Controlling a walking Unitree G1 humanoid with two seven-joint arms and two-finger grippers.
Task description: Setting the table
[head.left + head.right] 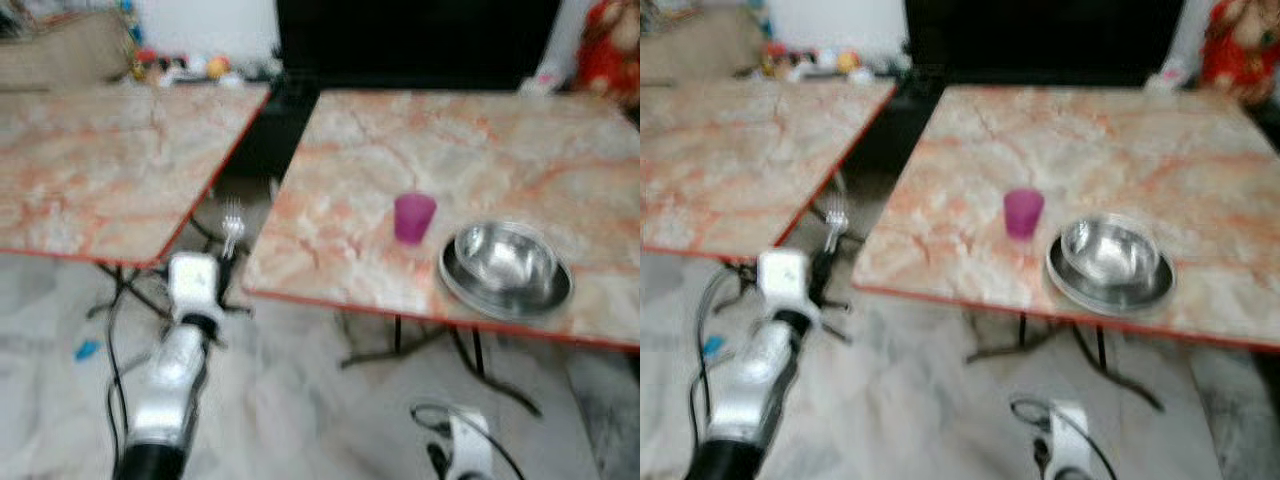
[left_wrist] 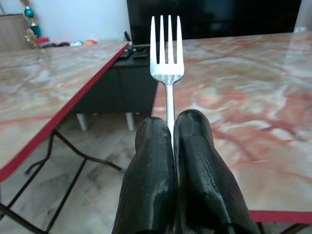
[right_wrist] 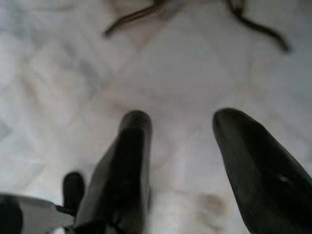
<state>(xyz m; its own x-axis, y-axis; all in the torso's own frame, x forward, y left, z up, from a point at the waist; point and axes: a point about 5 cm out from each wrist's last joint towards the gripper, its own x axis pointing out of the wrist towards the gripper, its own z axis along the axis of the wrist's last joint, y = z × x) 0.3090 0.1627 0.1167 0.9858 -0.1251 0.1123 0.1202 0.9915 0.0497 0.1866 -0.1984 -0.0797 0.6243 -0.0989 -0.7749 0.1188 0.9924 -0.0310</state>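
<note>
— Marble-patterned red-edged table [image 1: 350, 170] ahead?
— Yes, purple plastic cup [image 1: 414, 217] beside steel bowl [image 1: 506, 266]. My left gripper [image 2: 173, 127] pinches a silver fork [image 2: 166, 53] upright; right gripper [image 3: 180, 122] hangs spread over floor.

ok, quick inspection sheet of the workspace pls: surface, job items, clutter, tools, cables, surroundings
Surface: two marble-pattern tables, red edged; right table, left table, a gap between them.
Job's things: purple cup and steel bowl near the right table's front edge; fork in the left tool.
Clutter: small colourful items behind the left table.
Grippers: left tool shut on the fork, tines up, at the gap; right tool open, low over the floor.
Cables: black cable along the left arm.
Surroundings: pale tiled floor, dark cabinet behind.
</note>
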